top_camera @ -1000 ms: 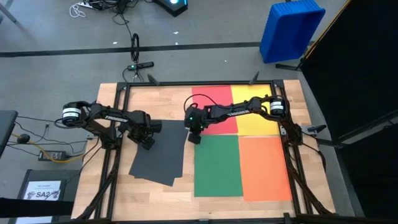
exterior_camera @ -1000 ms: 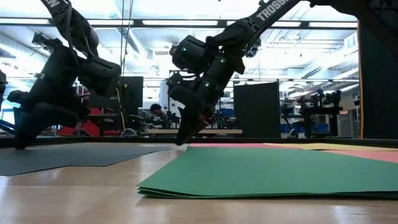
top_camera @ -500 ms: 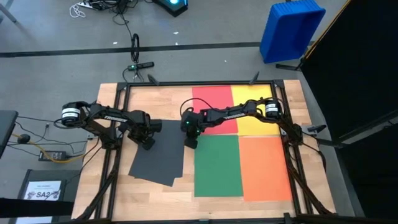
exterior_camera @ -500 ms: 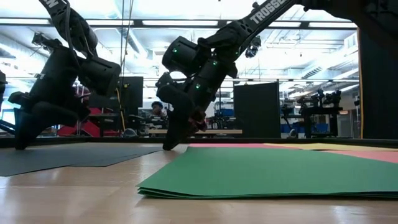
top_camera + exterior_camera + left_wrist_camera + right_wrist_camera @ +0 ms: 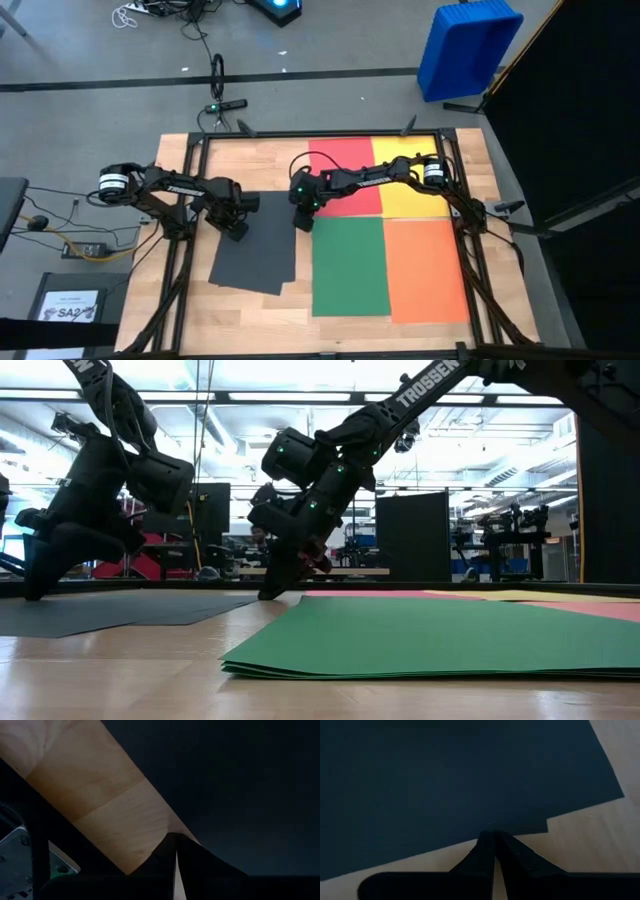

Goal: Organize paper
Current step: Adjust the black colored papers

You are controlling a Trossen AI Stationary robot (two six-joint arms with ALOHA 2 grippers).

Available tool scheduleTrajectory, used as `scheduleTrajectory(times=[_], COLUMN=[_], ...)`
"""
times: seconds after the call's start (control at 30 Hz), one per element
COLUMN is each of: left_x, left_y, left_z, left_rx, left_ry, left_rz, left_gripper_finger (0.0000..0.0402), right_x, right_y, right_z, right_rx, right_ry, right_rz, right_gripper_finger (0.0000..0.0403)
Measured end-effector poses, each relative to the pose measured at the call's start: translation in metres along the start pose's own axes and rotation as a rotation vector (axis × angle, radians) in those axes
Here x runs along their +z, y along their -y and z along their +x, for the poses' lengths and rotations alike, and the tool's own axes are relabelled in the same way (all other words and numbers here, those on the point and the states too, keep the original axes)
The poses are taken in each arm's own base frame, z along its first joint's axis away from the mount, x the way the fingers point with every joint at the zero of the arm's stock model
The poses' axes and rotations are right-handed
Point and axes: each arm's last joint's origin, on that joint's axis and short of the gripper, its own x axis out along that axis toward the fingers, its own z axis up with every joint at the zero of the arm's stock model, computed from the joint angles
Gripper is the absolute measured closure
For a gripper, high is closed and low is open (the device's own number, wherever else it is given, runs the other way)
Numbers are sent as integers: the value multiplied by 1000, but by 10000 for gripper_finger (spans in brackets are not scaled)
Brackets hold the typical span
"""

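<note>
A stack of black paper (image 5: 252, 258) lies flat on the wooden table (image 5: 260, 160), left of centre, its sheets slightly offset (image 5: 547, 825). My left gripper (image 5: 237, 230) is shut at the stack's left edge. My right gripper (image 5: 300, 222), also shut, stands at the stack's right edge near the far corner. Red paper (image 5: 345, 175) and yellow paper (image 5: 405, 180) lie flat at the far right. Green paper (image 5: 350, 265) and orange paper (image 5: 428, 268) lie flat at the near right. My left gripper presses its shut fingertips (image 5: 175, 845) down on the black paper near its left edge, coming steeply from above. The paper lies flat on the table under them. My right gripper sets its shut fingertips (image 5: 492, 842) against the black paper's right edge (image 5: 485, 831), slanting down from the table's right side. Whether the tips are on the sheet or only beside it, I cannot tell.
A dark metal frame (image 5: 465, 230) runs around the table. A blue bin (image 5: 465, 45) stands on the floor beyond the far right corner. A white printed sheet (image 5: 75, 305) lies off the table at the near left. Bare wood shows along the far left and near edges.
My right gripper has moved down and toward the table's left edge, from above the green paper's far left corner to the black paper's right edge. The black stack's right side has slid slightly left, and it lies squarer to the table; the left edge by my left gripper stayed.
</note>
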Motion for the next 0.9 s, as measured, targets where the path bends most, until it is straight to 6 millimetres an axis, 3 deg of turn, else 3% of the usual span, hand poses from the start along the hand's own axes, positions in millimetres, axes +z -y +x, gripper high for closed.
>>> scheduleTrajectory(times=[0.3,0.4,0.57,0.7,0.9], left_x=[-1,-2,-6,-24,-74], left_y=[-1,-4,6,35,83], left_z=[-4,-15,-40,-56,-63], left_rx=[45,77,-39,-159,-330], left_ry=[4,50,200,344,473], left_rz=[2,9,76,255,566], left_gripper_finger=[402,402,402,402,402], right_x=[3,1,5,8,28], right_y=[-6,-15,-28,-22,15], right_z=[-9,-19,-37,-39,-46], right_rx=[-15,-37,-60,-71,-61], right_ry=[14,-7,18,30,152], right_rz=[-1,-20,-54,-85,-72], right_gripper_finger=[403,403,403,402,403])
